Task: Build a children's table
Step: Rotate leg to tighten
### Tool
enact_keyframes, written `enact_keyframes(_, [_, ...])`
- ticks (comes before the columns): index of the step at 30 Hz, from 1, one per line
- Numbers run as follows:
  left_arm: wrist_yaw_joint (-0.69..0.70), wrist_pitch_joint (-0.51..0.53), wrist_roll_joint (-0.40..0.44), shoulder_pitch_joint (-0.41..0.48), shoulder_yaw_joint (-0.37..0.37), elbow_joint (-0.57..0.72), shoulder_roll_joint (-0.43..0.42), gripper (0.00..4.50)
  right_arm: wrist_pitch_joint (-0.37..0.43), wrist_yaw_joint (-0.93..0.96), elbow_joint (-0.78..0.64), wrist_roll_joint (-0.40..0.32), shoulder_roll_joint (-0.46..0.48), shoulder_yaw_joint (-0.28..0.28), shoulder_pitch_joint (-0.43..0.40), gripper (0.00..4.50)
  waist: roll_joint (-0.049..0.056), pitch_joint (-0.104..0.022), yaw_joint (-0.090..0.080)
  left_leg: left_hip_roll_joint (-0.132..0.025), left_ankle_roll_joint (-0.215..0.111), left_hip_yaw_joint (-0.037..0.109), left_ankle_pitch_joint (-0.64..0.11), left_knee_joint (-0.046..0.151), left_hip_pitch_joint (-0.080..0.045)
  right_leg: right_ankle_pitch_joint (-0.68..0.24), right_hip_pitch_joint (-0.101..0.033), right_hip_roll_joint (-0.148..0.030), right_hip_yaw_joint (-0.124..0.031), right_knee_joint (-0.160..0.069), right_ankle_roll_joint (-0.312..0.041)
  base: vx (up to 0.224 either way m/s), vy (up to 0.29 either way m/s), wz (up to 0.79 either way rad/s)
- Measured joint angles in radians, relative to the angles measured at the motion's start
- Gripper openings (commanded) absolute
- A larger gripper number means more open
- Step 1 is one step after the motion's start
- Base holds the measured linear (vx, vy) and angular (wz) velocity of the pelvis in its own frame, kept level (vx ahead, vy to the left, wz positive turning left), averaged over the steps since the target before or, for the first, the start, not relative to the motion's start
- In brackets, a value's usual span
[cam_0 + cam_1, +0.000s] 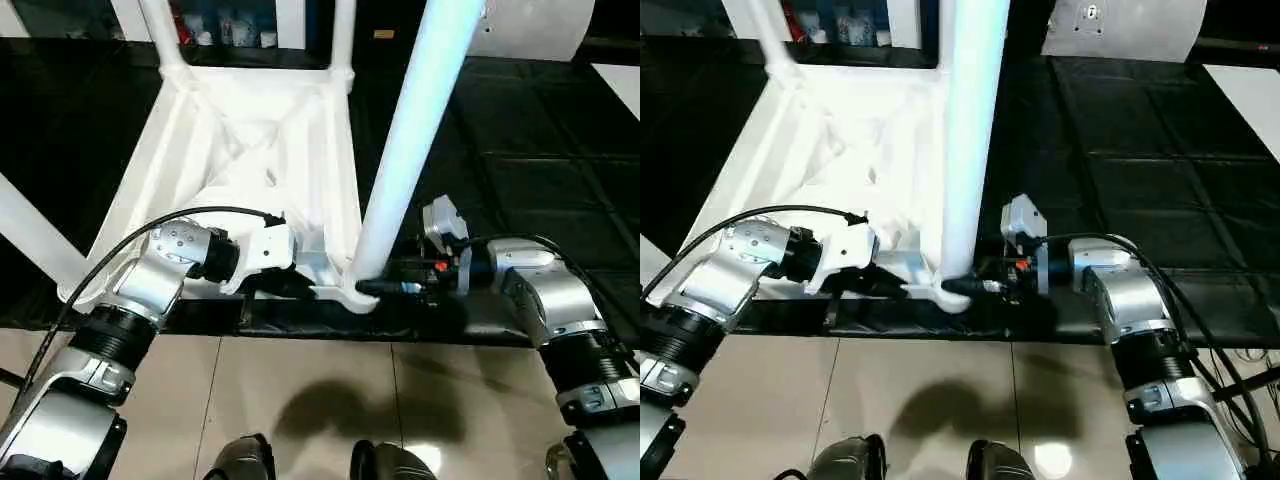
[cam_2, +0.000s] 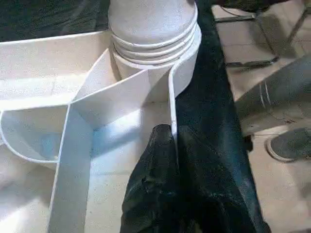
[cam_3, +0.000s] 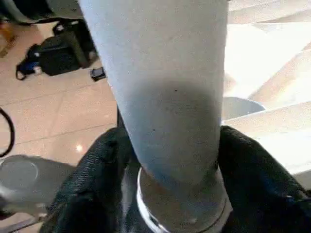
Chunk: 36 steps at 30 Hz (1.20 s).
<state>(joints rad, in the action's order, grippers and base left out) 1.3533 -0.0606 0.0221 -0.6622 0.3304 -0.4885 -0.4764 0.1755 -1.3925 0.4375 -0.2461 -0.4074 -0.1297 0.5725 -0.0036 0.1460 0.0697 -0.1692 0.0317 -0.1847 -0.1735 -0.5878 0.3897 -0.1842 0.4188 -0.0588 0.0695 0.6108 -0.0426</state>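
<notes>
Nearby | black mat [image 1: 520, 180] under table top [image 1: 250, 150] | shoe [image 2: 291, 145] beside

I see bright overhead light bleaching the white table top [image 1: 250, 130]; a lamp glints on the near floor tiles [image 1: 420, 460], where soft shadows pool. My right wrist picture blurs close-up.
</notes>
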Motion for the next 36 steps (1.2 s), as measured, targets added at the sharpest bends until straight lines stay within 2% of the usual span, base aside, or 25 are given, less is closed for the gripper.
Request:
enact_keyframes(9, [0.034,-0.020,-0.006,-0.003,0.006,-0.010,-0.003,0.00,0.019,-0.045,0.003,-0.014,-0.020,-0.018,0.006,2.11,-0.001,0.000,0.010,0.000,0.000,0.000,0.000,0.000,0.000,0.000,0.000,0.000,0.000,0.000,0.000,0.000,0.000,0.00])
enact_keyframes(13, [0.028,-0.014,-0.005,-0.003,0.007,-0.012,0.000,0.00,0.040,-0.030,-0.016,-0.015,-0.016,-0.014,-0.003,2.05,-0.001,0.000,0.015,0.000,0.000,0.000,0.000,0.000,0.000,0.000,0.000,0.000,0.000,0.000,0.000,0.000,0.000,0.00])
enact_keyframes(16, [0.013,0.036,-0.005,-0.005,0.000,-0.010,0.008,0.00,0.080,0.050,-0.069,-0.017,0.012,-0.002,-0.034,2.02,-0.001,0.000,0.013,-0.001,0.000,-0.001,0.000,0.000,-0.003,0.000,-0.001,0.000,0.000,0.002,0.000,0.000,0.000,0.00])
enact_keyframes(18, [-0.034,0.104,0.011,-0.015,-0.018,-0.009,0.017,0.00,0.102,0.165,-0.099,0.005,0.058,0.017,-0.054,2.02,-0.001,0.000,0.005,-0.001,0.003,-0.001,0.001,0.000,-0.006,0.000,-0.002,0.000,0.000,0.003,0.000,0.000,0.000,0.00])
enact_keyframes(24, [-0.226,0.249,0.056,-0.058,-0.046,-0.039,0.103,0.00,0.150,0.532,-0.125,0.068,0.193,0.099,-0.064,1.99,-0.003,0.001,-0.042,-0.001,0.009,-0.002,0.004,0.001,-0.006,-0.001,-0.001,0.000,0.000,-0.001,0.004,0.000,0.000,0.00])
enact_keyframes(25, [-0.251,0.262,0.058,-0.059,-0.050,-0.040,0.119,0.00,0.155,0.569,-0.130,0.076,0.204,0.106,-0.064,1.99,-0.003,0.001,-0.046,-0.001,0.009,-0.002,0.004,0.001,-0.006,-0.001,-0.001,0.000,0.000,-0.001,0.004,0.000,0.000,0.00])
enact_keyframes(30, [-0.440,0.379,0.087,-0.095,-0.083,-0.067,0.232,0.00,0.177,0.909,-0.140,0.156,0.352,0.165,-0.045,1.98,-0.003,0.001,-0.051,-0.001,0.009,-0.002,0.004,0.003,-0.007,0.003,0.001,0.000,0.000,0.000,0.003,0.000,0.000,0.00])
enact_keyframes(33, [-0.510,0.417,0.090,-0.100,-0.106,-0.066,0.273,0.00,0.192,1.040,-0.135,0.177,0.416,0.190,-0.022,1.98,-0.002,0.001,-0.055,-0.001,0.009,-0.002,0.004,0.006,-0.007,0.006,0.001,0.000,0.000,-0.001,-0.002,0.000,0.000,0.00])
enact_keyframes(35, [-0.517,0.429,0.089,-0.100,-0.110,-0.058,0.277,0.00,0.191,1.059,-0.139,0.177,0.427,0.195,-0.021,1.98,-0.002,0.001,-0.055,-0.001,0.008,-0.002,0.004,0.010,-0.006,0.006,0.002,0.001,0.000,-0.004,-0.002,0.000,0.000,0.00])
enact_keyframes(36, [-0.516,0.429,0.089,-0.100,-0.110,-0.055,0.277,0.00,0.186,1.059,-0.140,0.177,0.427,0.195,-0.021,2.32,-0.002,0.001,-0.055,-0.001,0.005,-0.002,0.006,0.012,-0.006,0.006,0.002,0.001,0.001,-0.005,-0.002,0.000,0.000,0.00])
